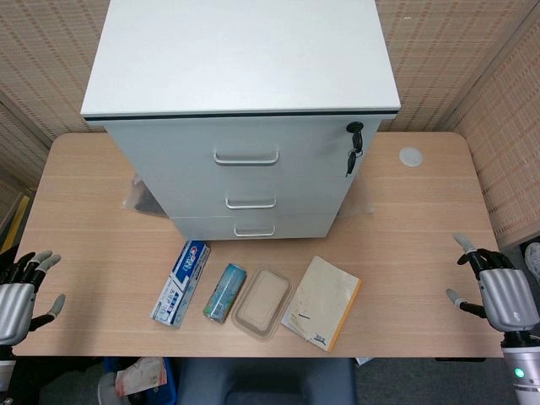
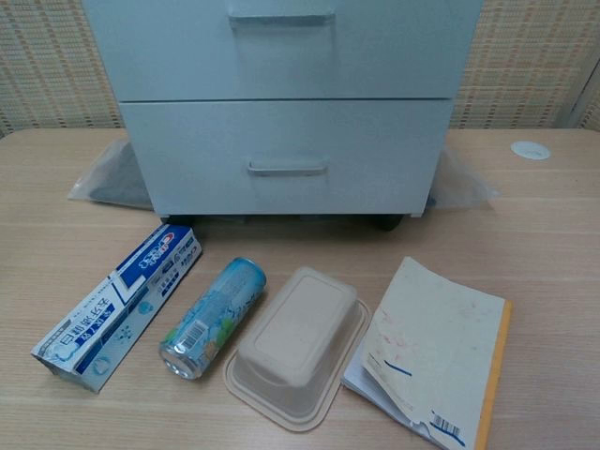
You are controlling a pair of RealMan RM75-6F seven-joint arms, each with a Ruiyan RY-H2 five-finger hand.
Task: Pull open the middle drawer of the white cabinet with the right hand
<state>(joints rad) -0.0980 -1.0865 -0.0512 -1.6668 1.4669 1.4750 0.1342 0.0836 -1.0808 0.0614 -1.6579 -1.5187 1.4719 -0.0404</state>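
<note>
The white cabinet [image 1: 240,59] stands at the back middle of the table with all three drawers closed. Its middle drawer has a silver handle [image 1: 251,203], which also shows at the top edge of the chest view as the handle [image 2: 281,17]. My right hand [image 1: 502,294] hovers at the table's front right corner, fingers apart and holding nothing, far from the cabinet. At the front left edge my left hand [image 1: 18,297] is likewise spread and empty. Neither hand appears in the chest view.
In front of the cabinet lie a toothpaste box [image 1: 181,283], a can [image 1: 224,293] on its side, a beige lidded container [image 1: 262,303] and a worn notebook [image 1: 322,301]. Keys [image 1: 353,145] hang from the cabinet lock. A white disc [image 1: 411,156] sits at the back right.
</note>
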